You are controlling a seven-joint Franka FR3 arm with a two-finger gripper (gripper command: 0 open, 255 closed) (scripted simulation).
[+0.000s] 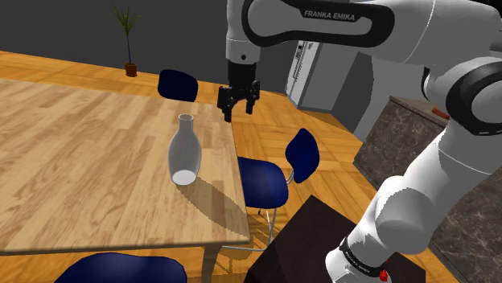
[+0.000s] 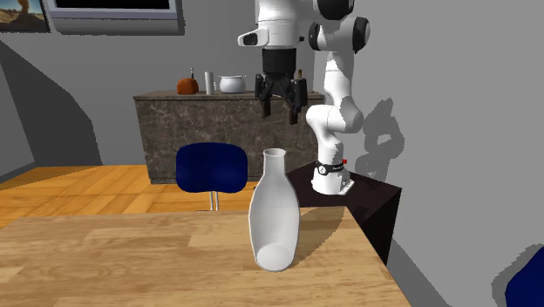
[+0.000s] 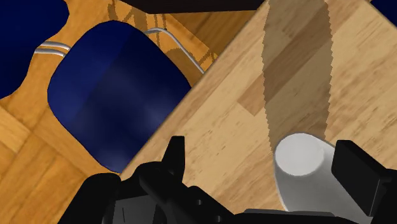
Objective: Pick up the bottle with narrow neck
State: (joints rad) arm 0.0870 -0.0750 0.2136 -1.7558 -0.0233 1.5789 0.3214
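Observation:
A plain white bottle with a narrow neck (image 1: 184,151) stands on the wooden table (image 1: 80,161), close to the edge nearest the stand. My gripper (image 1: 239,103) hangs open in the air above the table's edge, higher than the bottle's mouth and off to the shoulder view's right of it, touching nothing. In the second exterior view the bottle (image 2: 275,209) is in front and the gripper (image 2: 280,100) is behind and above it. In the wrist view the bottle (image 3: 304,172) lies just below, near one finger (image 3: 356,172), with the other finger (image 3: 175,159) over the table edge.
Blue chairs stand around the table: one beside the bottle's edge (image 1: 273,173), one at the far side (image 1: 178,84), one at the near corner (image 1: 121,267). A stone counter (image 2: 218,113) with pots lines the wall. The dark stand (image 1: 298,241) is close to the table.

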